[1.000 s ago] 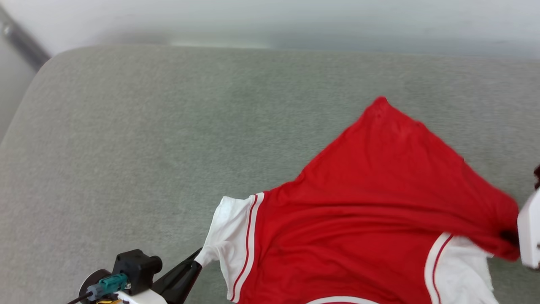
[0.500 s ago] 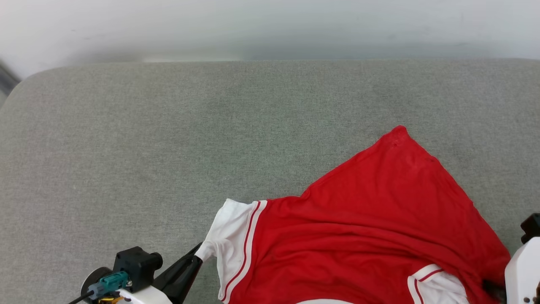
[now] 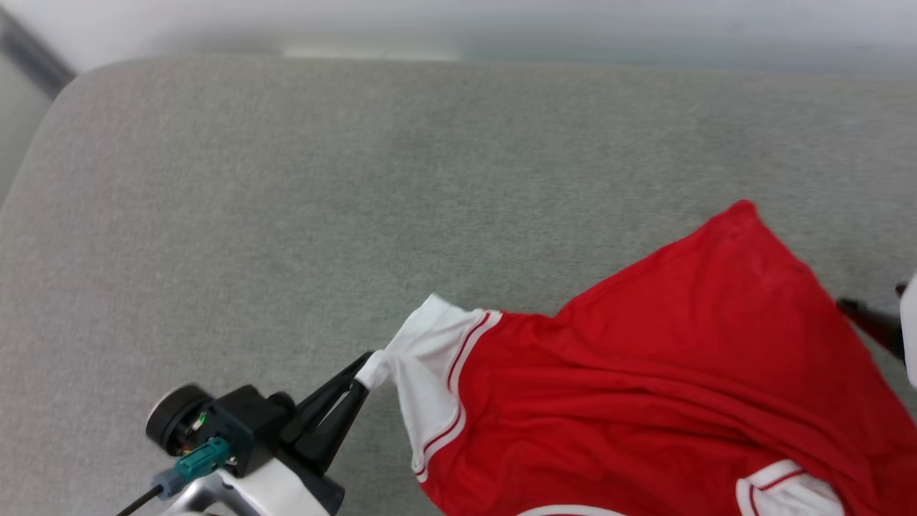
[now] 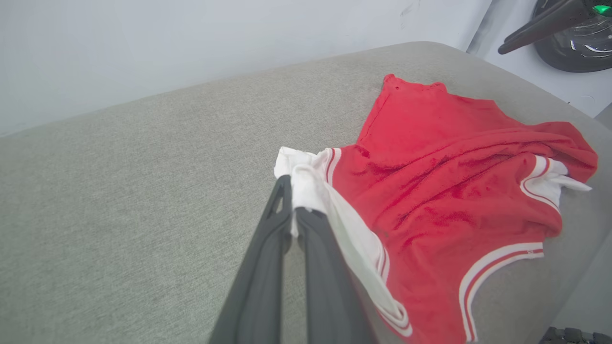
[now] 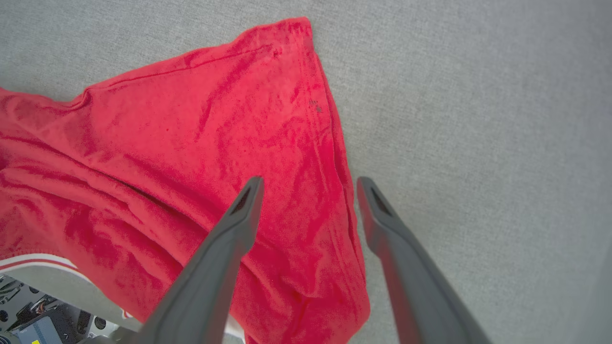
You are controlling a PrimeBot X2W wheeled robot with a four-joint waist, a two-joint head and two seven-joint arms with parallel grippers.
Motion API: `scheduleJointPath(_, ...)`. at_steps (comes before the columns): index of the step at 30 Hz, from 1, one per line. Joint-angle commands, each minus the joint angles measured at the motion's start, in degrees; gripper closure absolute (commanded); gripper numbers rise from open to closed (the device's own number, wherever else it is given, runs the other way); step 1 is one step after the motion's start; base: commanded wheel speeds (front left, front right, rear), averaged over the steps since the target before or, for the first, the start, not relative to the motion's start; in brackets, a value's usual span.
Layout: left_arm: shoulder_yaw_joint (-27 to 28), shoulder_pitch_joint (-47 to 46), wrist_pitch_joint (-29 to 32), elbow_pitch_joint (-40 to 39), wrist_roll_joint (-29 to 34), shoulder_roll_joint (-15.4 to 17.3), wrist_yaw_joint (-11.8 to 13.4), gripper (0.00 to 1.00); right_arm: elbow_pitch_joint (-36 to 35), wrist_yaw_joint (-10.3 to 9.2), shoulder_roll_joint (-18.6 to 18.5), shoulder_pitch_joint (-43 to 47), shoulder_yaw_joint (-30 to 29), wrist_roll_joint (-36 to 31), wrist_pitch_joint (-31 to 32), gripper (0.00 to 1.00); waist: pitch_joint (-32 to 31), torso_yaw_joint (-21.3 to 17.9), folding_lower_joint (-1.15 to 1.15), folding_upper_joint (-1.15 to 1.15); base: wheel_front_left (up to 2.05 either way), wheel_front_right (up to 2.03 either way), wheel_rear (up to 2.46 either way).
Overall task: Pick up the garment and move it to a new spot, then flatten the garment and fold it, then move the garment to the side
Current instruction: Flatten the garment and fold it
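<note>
Garment (image 3: 645,373) rumpled on cushion (image 3: 286,179) (plain side up), unfolded; left gripper (image 3: 365,376) clamped on near-left sleeve (image 3: 430,351); right gripper (image 5: 308,184) fingers apart above right edge; flattening, fold, side-move remain.

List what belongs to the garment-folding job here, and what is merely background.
Job in hand:
garment
left tool, shut on its white sleeve
right tool, open, above the red fabric

Just there:
grey cushion under the garment
pale wall behind it
</note>
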Motion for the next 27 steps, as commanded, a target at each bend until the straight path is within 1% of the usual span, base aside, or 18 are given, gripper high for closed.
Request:
scheduleJointPath(1, -0.1, -1.4, -0.2, -0.6, 0.9, -0.3, -0.3, 1.0, 0.6, -0.04, -0.2, -2.4, 0.9, -0.6, 0.7, 0.0, 2.6, 2.6, 0.0, 0.0, 0.0, 0.0, 0.0)
scheduleJointPath(4, -0.6, -3.8, -0.4, -1.7, 2.7, -1.3, -0.9, 1.0, 3.9, -0.04, 0.3, -7.7, 2.8, -2.6, 1.3, 0.0, 4.8, 4.9, 0.0, 0.0, 0.0, 0.0, 0.0)
scheduleJointPath(7, -1.2, -5.7, -0.7, -2.5, 4.0, -2.1, -1.5, 1.0, 8.5, -0.04, -0.3, -11.7, 4.5, -4.9, 1.5, 0.0, 6.6, 7.2, 0.0, 0.0, 0.0, 0.0, 0.0)
scheduleJointPath(12, -2.2, -7.8, -1.1, -3.1, 5.4, -3.8, -2.3, 1.0, 16.3, -0.04, -1.1, -15.5, 6.2, -7.7, -0.3, 0.0, 8.7, 10.3, 0.0, 0.0, 0.0, 0.0, 0.0)
scheduleJointPath(14, -2.4, -8.1, -1.2, -3.0, 5.6, -4.1, -2.6, 1.0, 17.7, -0.04, -1.0, -15.9, 6.2, -8.2, -0.7, 0.0, 9.0, 10.7, 0.0, 0.0, 0.0, 0.0, 0.0)
scheduleJointPath(15, -2.8, -8.5, -1.4, -2.9, 5.9, -4.8, -2.8, 1.0, 20.1, -0.04, -1.3, -16.7, 6.4, -9.1, -1.8, 0.0, 9.6, 11.5, 0.0, 0.0, 0.0, 0.0, 0.0)
scheduleJointPath(18, -3.4, -9.0, -1.9, -2.5, 6.2, -5.4, -3.1, 1.0, 23.3, -0.04, -1.5, -16.9, 6.6, -9.9, -3.1, 0.0, 10.5, 12.4, 0.0, 0.0, 0.0, 0.0, 0.0)
scheduleJointPath(26, -4.5, -9.8, -2.6, -0.9, 6.6, -6.8, -4.2, 1.0, 30.1, -0.07, -1.7, -14.8, 7.9, -10.3, -5.1, 0.0, 11.9, 13.5, 0.0, 0.0, 0.0, 0.0, 0.0)
scheduleJointPath(27, -4.5, -9.9, -2.8, -0.7, 6.6, -6.9, -4.3, 1.0, 30.8, -0.06, -1.6, -14.3, 8.2, -10.0, -5.2, 0.25, 11.9, 13.6, 0.0, 0.0, 0.0, 0.0, 0.0)
